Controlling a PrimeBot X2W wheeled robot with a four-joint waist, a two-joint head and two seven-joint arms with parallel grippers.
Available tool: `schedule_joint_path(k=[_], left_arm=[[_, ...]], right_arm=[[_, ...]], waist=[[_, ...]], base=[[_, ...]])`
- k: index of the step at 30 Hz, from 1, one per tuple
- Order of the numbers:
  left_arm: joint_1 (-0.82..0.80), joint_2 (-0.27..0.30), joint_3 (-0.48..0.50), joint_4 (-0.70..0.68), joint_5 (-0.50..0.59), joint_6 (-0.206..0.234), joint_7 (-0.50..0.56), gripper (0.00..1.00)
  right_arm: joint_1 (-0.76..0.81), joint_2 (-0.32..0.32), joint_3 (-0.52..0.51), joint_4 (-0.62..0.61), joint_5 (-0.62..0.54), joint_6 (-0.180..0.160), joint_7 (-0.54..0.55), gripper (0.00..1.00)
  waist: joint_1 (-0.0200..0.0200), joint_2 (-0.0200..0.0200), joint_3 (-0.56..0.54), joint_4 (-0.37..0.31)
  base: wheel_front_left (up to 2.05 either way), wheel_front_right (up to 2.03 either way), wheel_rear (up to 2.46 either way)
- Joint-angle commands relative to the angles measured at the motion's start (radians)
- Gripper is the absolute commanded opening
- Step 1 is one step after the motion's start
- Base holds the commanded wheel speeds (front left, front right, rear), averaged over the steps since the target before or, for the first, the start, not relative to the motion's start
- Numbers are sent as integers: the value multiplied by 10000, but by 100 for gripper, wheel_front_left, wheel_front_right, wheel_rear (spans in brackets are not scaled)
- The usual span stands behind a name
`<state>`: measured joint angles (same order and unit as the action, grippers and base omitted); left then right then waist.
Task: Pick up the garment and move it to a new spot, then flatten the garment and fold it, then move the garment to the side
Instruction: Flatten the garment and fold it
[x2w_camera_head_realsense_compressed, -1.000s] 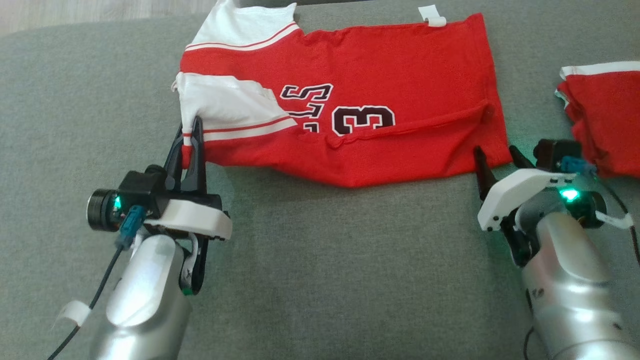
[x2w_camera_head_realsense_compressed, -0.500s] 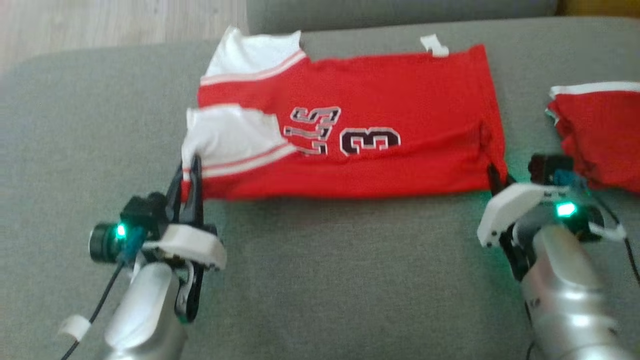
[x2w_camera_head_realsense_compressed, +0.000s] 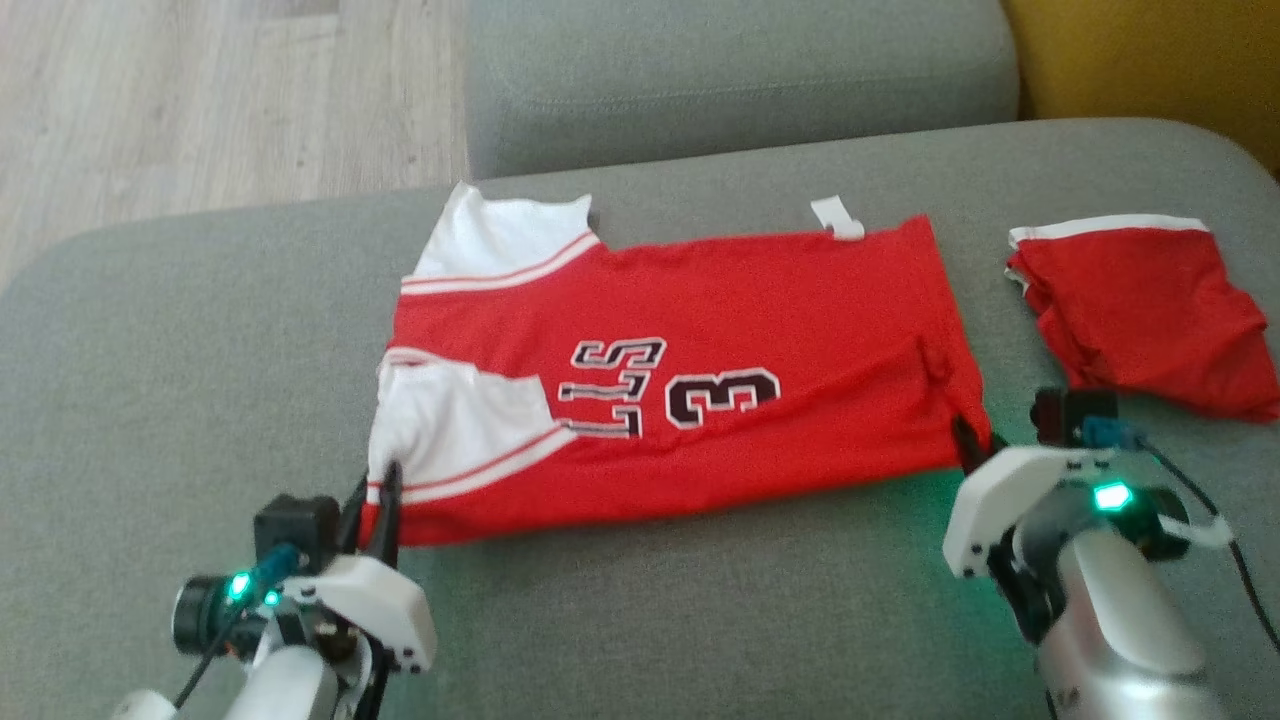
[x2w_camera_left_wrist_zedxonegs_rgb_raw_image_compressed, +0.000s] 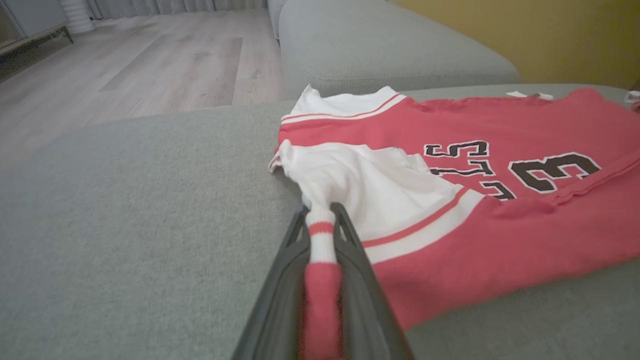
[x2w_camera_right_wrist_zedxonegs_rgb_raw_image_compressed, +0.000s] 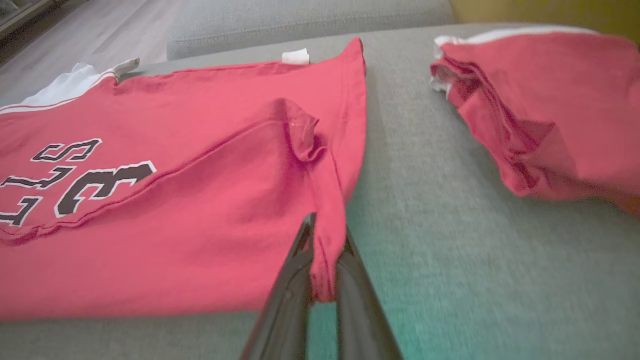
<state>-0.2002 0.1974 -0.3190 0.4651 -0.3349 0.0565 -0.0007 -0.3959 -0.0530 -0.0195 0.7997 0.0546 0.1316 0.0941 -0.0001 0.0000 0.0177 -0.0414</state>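
A red jersey (x2w_camera_head_realsense_compressed: 760, 330) w/ white sleeves and a black "3" lies spread across the centre of the head view, on a grey sofa cushion (x2w_camera_head_realsense_compressed: 650, 610). At lower left, the left gripper (x2w_camera_head_realsense_compressed: 378, 492) is clamped tight on the white-and-red sleeve cuff (cloth bunched between its fingers (x2w_camera_left_wrist_zedxonegs_rgb_raw_image_compressed: 285, 285) in the left wrist view). At lower right, the right gripper (x2w_camera_head_realsense_compressed: 968, 440) is pinched closed on the jersey's near hem corner. A second red garment (x2w_camera_head_realsense_compressed: 1140, 310), folded, sits apart at far right. Wood floor (x2w_camera_head_realsense_compressed: 200, 100) at upper left.
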Motion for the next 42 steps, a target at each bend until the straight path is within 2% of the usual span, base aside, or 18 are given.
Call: schedule_joint_path(k=[1, 7, 11, 16, 17, 18, 19, 20, 28, 34, 39, 41, 42], left_arm=[[4, 324, 269, -541, -64, 78, 233, 0], [751, 429, 162, -1259, -309, 150, 1082, 0], [944, 450, 139, -1515, -351, 247, 1264, 0], [1073, 408, 45, -1708, -383, 303, 1332, 0], [1064, 405, 40, -1724, -373, 325, 1305, 0], [1048, 394, 48, -1749, -352, 363, 1217, 2], [1026, 373, 57, -1776, -329, 409, 1112, 40], [1006, 354, 72, -1796, -302, 464, 1001, 98], [526, 142, 365, -1922, -402, 495, -344, 100], [-434, 261, 427, -2269, -278, 9, -1645, 100], [-2080, 883, 413, -2305, -77, -515, -1218, 100], [-2971, 1213, 331, -2137, -5, -863, -694, 100], [-3882, 1552, 174, -1774, 31, -1248, -25, 100]], right_arm=[[231, 28, 256, -746, 224, -9, 266, 0], [1673, 28, -73, -2466, 603, -9, 1273, 0], [2340, 28, -383, -3220, 773, -9, 1519, 0], [3003, 28, -199, -4014, 1088, -9, 1544, 0], [3056, 28, -176, -4142, 1127, -9, 1433, 11], [3086, 28, -163, -4286, 1112, -9, 1250, 62], [3111, 28, -161, -4383, 1202, -9, 1107, 100], [3111, 28, -135, -4496, 1275, -9, 911, 100], [2824, 28, 120, -5152, 1956, -9, -1483, 100], [2412, 28, 273, -5392, 2533, -9, -2845, 100], [1927, 28, 426, -5778, 2731, -9, -3268, 100], [1734, 28, 543, -5930, 2815, -9, -3349, 100], [1549, 28, 678, -6066, 2917, -9, -3413, 100]], waist=[[1, 0, -175, -58], [1, 0, -313, 20], [1, 0, -310, 81], [1, 0, -224, 113], [1, 0, -200, 109], [1, 0, -177, 106], [1, 0, -154, 98], [1, 0, -127, 83], [1, 0, 238, -120], [1, 0, 834, -571], [1, 0, 1664, -1049], [1, 0, 2075, -1253], [1, 0, 2451, -1458]], base=[[0, 0, 0], [0, 0, 0], [0, 0, 0], [0, 0, 0], [0, 0, 0], [0, 0, 0], [0, 0, 0], [0, 0, 0], [0, 0, 0], [0, 0, 0], [0, 0, 0], [0, 0, 0], [0, 0, 0]])
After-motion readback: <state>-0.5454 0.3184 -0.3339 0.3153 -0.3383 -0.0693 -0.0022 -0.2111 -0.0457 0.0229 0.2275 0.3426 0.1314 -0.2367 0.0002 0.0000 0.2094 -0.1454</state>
